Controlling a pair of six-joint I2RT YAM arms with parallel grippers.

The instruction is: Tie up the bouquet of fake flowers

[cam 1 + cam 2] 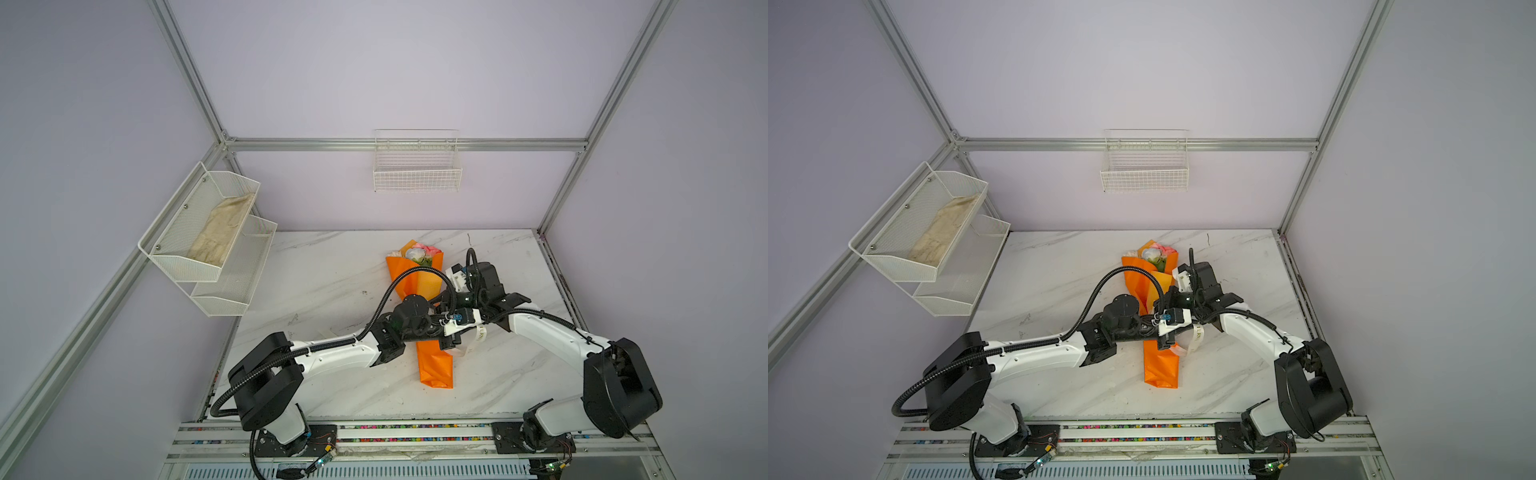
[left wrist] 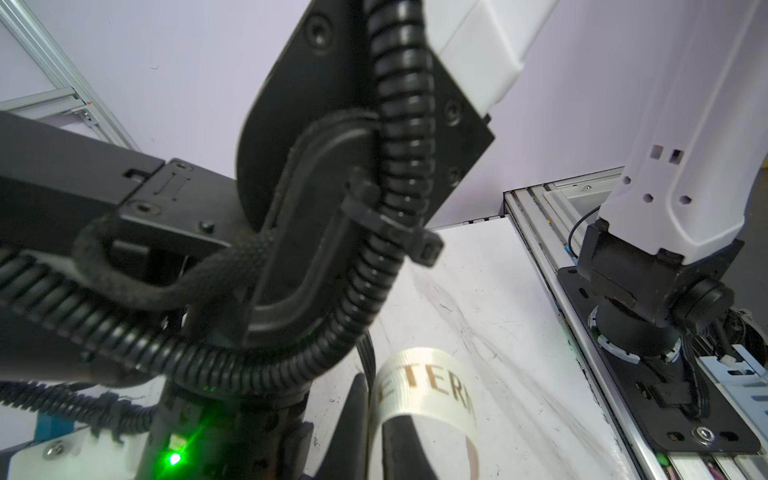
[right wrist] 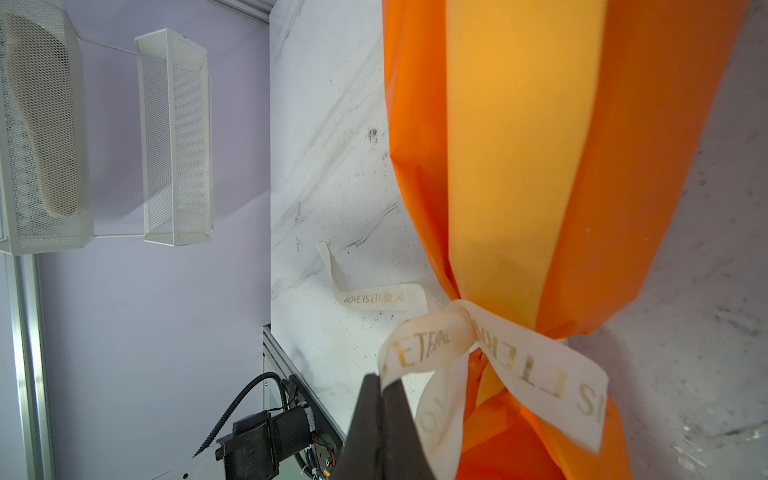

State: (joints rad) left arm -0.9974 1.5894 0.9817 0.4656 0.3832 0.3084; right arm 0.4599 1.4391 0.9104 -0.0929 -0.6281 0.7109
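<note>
The left arm and right arm wore white shells between black joints, with bulky black housings near the bases. Ribbed black conduit ran along them, cinched by a cable tie. Screws studded a black plate, a green light glowed, and the right gripper had black fingers.

From my station I see a two-tier white mesh rack on the left wall, a beige cloth lying in its upper bin, a white wire basket on the back wall, and a cream ribbon, gold-lettered, one end resting on the marble table.
</note>
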